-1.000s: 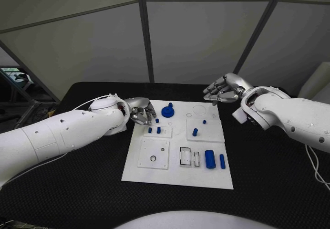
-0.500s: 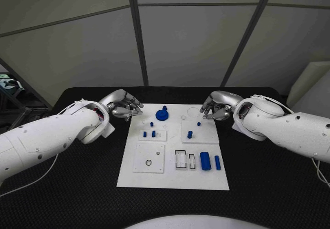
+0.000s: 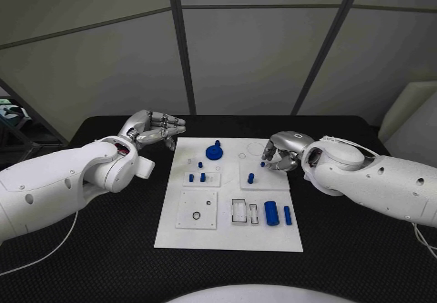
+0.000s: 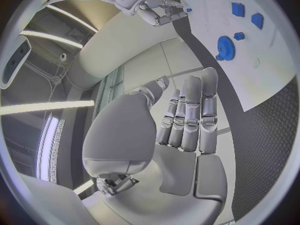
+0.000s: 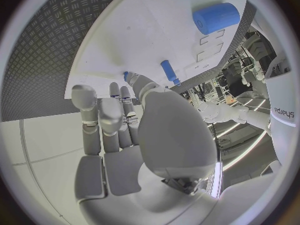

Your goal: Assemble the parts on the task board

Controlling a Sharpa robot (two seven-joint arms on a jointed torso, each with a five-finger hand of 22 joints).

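Only the right hand hangs over the far end of the white task board (image 3: 228, 233), which lies in the middle of the black table (image 3: 109, 252). Nearest on the board, on its right side, a thick blue cylinder (image 3: 270, 211) lies beside a slimmer blue rod (image 3: 288, 215), with two dark-edged rectangular slots (image 3: 245, 210) just to their left and a square plate with a ring (image 3: 197, 215) left of those. Further back, a square insert on the right carries a short blue peg (image 3: 251, 178), and the right hand (image 3: 278, 154) sits directly over that insert's far edge, fingers bent down with the fingertips (image 5: 128, 80) at a second small blue peg (image 5: 125, 76); whether they actually pinch it I cannot tell. Across from it, a few small blue pegs (image 3: 196, 177) stand in the left insert, and beyond them a blue gear (image 3: 215, 152) sits near the board's far edge. Off the board's far left corner, the left hand (image 3: 155, 129) hovers above the table, its fingers (image 4: 194, 110) straight, side by side and holding nothing.
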